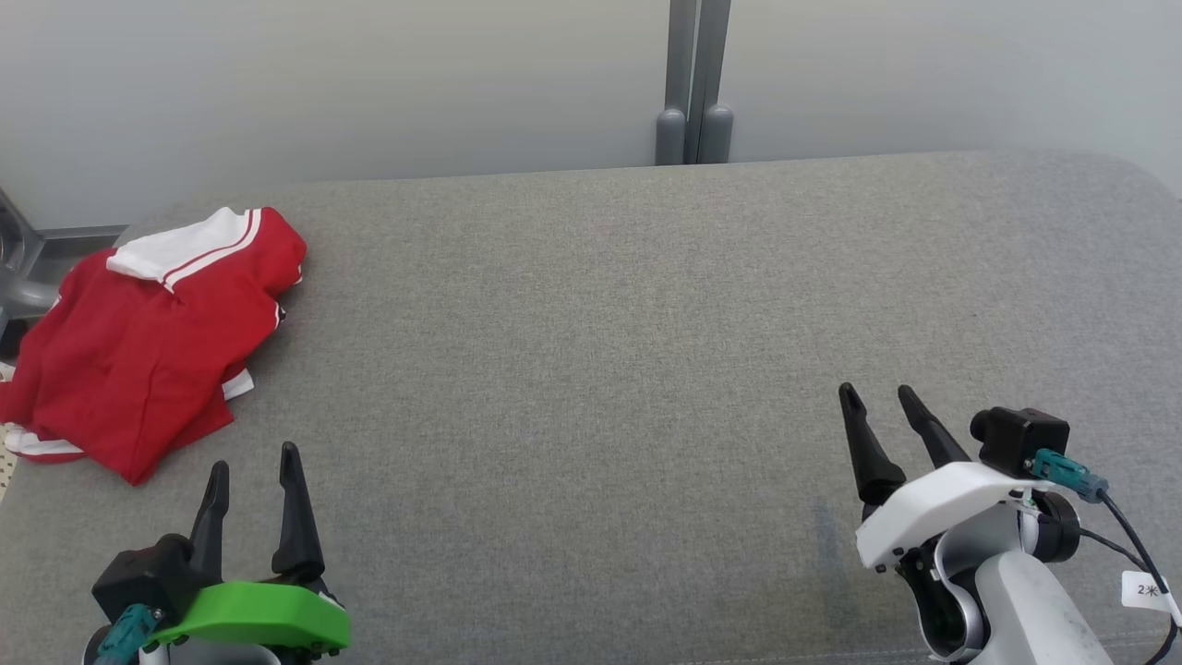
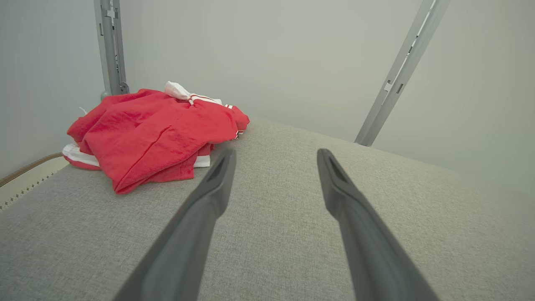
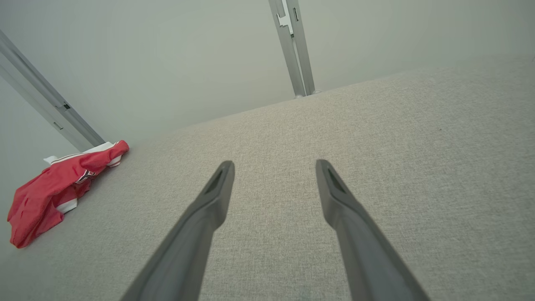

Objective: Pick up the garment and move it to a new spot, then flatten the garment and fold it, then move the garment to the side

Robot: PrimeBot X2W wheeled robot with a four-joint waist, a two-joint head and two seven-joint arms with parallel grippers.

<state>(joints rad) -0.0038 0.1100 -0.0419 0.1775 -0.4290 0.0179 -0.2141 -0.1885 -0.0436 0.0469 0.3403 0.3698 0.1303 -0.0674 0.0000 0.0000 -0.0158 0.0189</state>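
Note:
A red garment with white striped trim lies crumpled at the far left edge of the grey padded table. It also lies left of centre in the left wrist view as the garment, and at the far left of the right wrist view as the garment. My left gripper hovers just below the garment, apart from it, open and empty. My right gripper stands open at the lower right, far from the garment, with nothing between its fingers.
A pale wall runs behind the table with a grey upright post at the back centre. A grey metal frame part sits off the table's left end. The table's wide middle and right lie bare.

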